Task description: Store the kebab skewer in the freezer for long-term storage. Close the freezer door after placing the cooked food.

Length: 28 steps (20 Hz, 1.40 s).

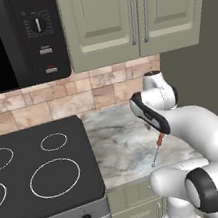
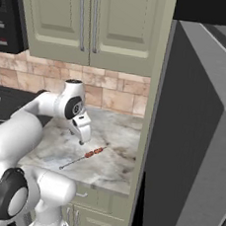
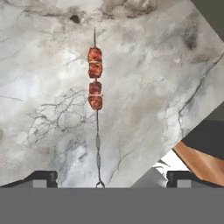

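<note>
Marble counter, kebab skewer flat, gripper spread above

Kebab skewer flat on marble counter (red-orange chunks at far end), beside black cooktop, partly behind white arm.

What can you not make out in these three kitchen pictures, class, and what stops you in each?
- Freezer interior and front: the right base view shows the grey refrigerator side-on.
- Kebab skewer: the arm covers its upper end in the left base view.
- Gripper: tips barely show in the hand view.
</note>
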Tool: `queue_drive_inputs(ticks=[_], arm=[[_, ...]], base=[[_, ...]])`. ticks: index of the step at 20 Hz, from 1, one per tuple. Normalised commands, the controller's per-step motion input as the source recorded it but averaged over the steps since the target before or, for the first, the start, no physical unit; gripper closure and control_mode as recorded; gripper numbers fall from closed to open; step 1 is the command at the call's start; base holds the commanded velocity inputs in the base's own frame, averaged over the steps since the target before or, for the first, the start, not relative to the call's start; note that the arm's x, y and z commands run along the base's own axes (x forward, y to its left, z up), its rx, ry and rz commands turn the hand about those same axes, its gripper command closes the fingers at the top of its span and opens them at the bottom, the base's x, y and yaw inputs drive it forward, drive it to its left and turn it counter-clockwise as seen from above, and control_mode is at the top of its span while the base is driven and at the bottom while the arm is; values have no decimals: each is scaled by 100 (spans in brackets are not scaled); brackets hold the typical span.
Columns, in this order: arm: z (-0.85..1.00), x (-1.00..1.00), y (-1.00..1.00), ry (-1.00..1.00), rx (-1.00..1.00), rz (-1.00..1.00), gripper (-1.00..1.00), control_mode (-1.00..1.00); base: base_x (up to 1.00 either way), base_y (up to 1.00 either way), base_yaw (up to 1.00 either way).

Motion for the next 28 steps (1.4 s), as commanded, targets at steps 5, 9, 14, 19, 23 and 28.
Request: queue_drive_inputs(ticks=[5, 9, 14, 19, 23, 28], arm=[[-33, 0, -6, 11, 3, -2, -100, -100], [-34, 0, 0, 0, 0, -3, -100, -100], [-49, 0, 0, 0, 0, -2, -100, -100], [-47, 0, 0, 0, 0, -2, -100, -100], [-34, 0, 0, 0, 0, -1, -100, -100], [-26, 4, 0, 0, 0, 0, -100, -100]], base=[[0, 0, 0], [0, 0, 0], [0, 0, 0], [0, 0, 0], [0, 0, 0], [0, 0, 0]])
